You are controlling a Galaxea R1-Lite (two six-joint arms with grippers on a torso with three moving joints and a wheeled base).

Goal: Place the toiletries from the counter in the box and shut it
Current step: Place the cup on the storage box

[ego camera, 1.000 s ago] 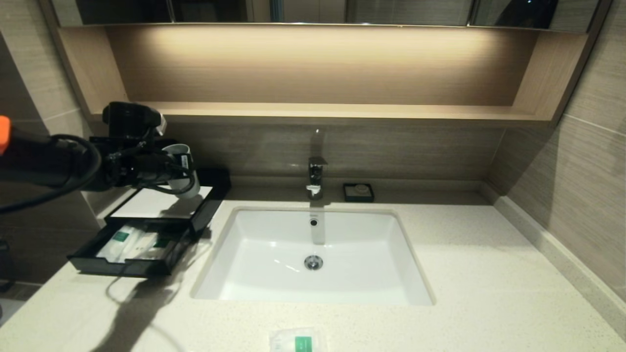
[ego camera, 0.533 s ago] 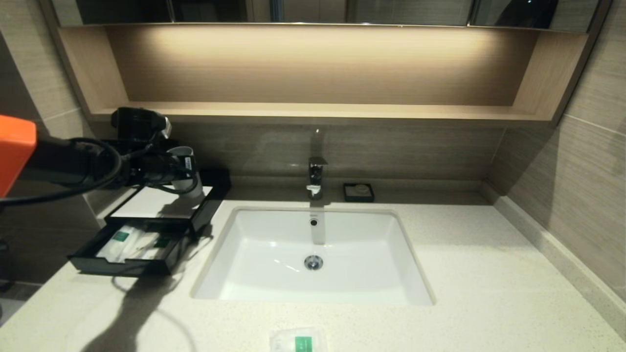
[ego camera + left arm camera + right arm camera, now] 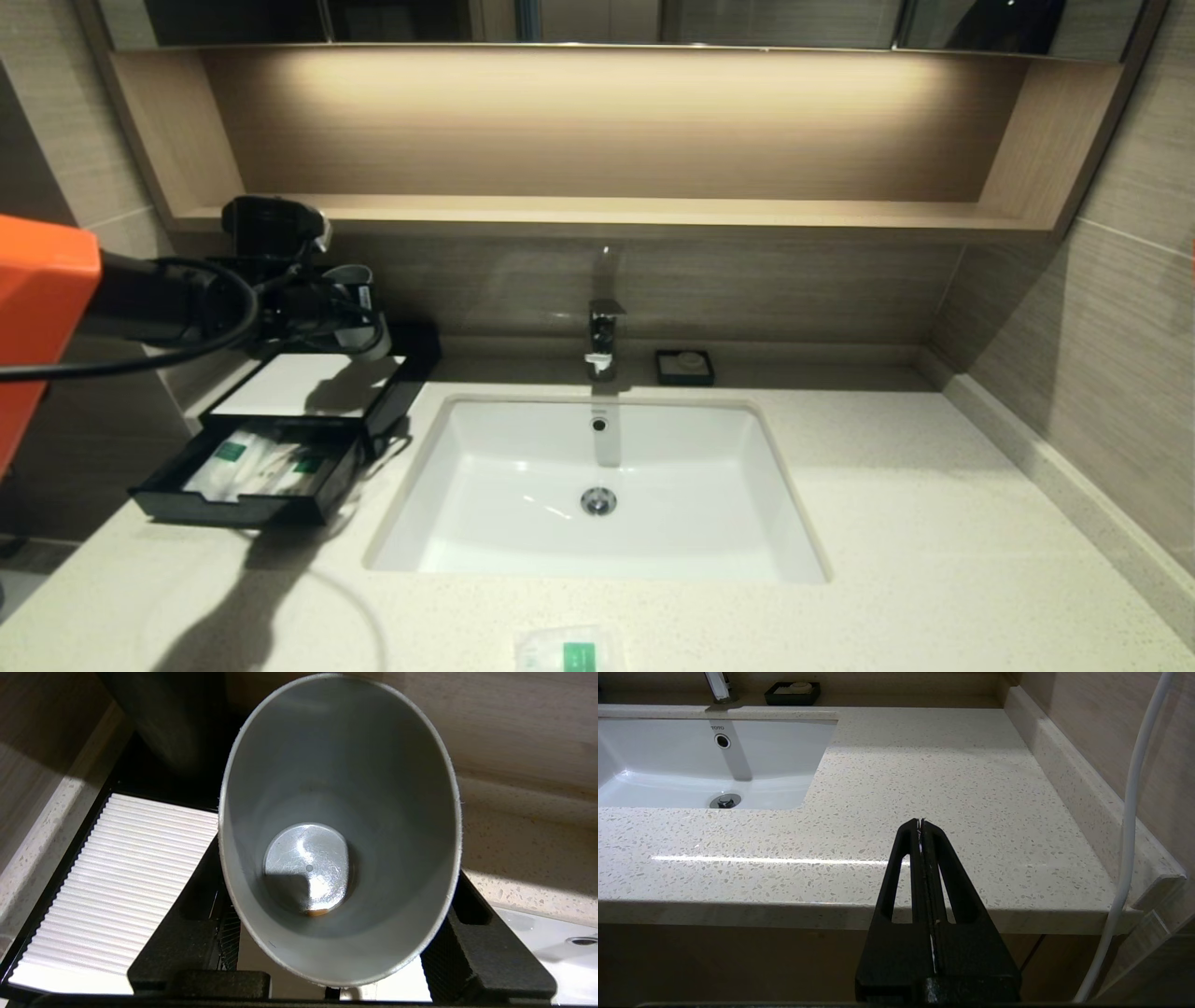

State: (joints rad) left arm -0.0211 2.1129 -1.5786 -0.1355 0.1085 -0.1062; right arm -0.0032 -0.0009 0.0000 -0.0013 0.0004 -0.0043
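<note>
The black box (image 3: 299, 385) with its white top panel stands at the counter's (image 3: 934, 523) back left, its front drawer (image 3: 233, 509) pulled out. Two long wrapped toiletries (image 3: 245, 459) with green labels lie in the drawer. A small squarish packet (image 3: 569, 651) lies on the counter's front edge, before the sink. My left gripper (image 3: 347, 313) hovers over the box's back end, shut on a grey cup (image 3: 372, 341). The left wrist view looks into the empty cup (image 3: 336, 788) between the black fingers (image 3: 472, 947). My right gripper (image 3: 920, 822) is shut and empty, low by the counter's front right edge.
A white sink (image 3: 485, 523) with a faucet (image 3: 602, 336) fills the counter's middle. A small black soap dish (image 3: 684, 366) sits behind it. A wooden shelf (image 3: 653, 213) runs above the back wall. A white cable (image 3: 1129, 812) hangs by the right wall.
My left arm has reached a little further right and back over the box, lowering the cup slightly. The drawer, the packets and the right arm have not moved.
</note>
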